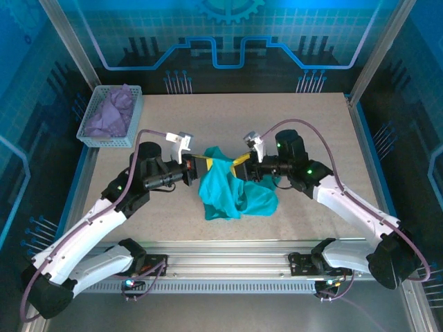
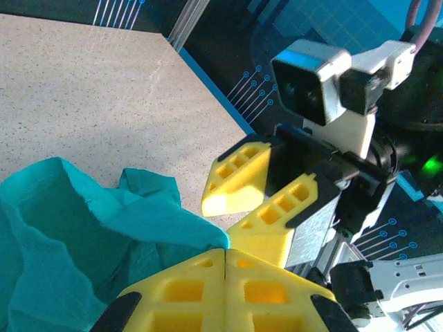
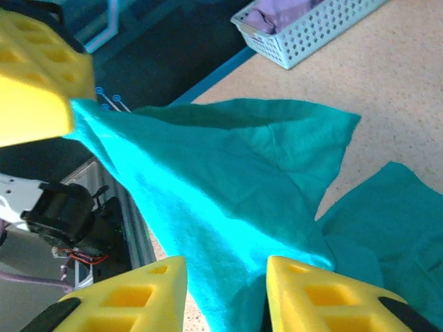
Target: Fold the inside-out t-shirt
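Top external: we are seeing left end effector [image 1: 201, 160] clamping 1 edge of the inside-out t-shirt [image 1: 232, 190] above the bench [image 1: 311, 131]; right end effector [image 1: 239, 162] gaping open around fabric.

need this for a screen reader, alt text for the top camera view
A crumpled teal t-shirt lies on a table, the left gripper shut on it and the right gripper open beside it. A basket of purple cloth sits at the far left corner.

The t-shirt [image 1: 235, 194] is teal-green, the gripper fingers [image 3: 131, 297] yellow, the cloth [image 1: 111, 114] lavender, the table [image 1: 277, 114] speckled beige.
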`<action>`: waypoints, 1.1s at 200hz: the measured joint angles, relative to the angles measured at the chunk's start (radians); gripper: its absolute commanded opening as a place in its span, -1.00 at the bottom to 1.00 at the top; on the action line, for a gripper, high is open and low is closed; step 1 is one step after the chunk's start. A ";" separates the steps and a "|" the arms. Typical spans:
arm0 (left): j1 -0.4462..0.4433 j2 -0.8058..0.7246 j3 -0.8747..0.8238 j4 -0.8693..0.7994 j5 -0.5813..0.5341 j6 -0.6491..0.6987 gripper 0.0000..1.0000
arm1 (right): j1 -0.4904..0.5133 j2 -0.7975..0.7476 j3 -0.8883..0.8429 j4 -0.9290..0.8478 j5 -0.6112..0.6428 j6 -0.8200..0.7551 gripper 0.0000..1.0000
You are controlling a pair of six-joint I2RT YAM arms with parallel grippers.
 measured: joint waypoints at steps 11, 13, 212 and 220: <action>0.000 0.000 0.000 0.008 -0.001 0.000 -1.00 | 0.022 0.000 -0.006 -0.002 0.058 -0.005 -0.03; 0.000 0.000 0.000 0.009 -0.001 0.000 -1.00 | 0.025 0.000 -0.007 -0.003 0.066 -0.006 0.02; -0.069 -0.083 -0.242 0.168 0.032 -0.015 -0.29 | 0.060 0.161 -0.179 0.594 0.303 0.080 -1.00; -0.053 -0.089 -0.241 0.183 0.033 -0.037 -0.28 | 0.060 0.153 -0.185 0.600 0.303 0.079 -1.00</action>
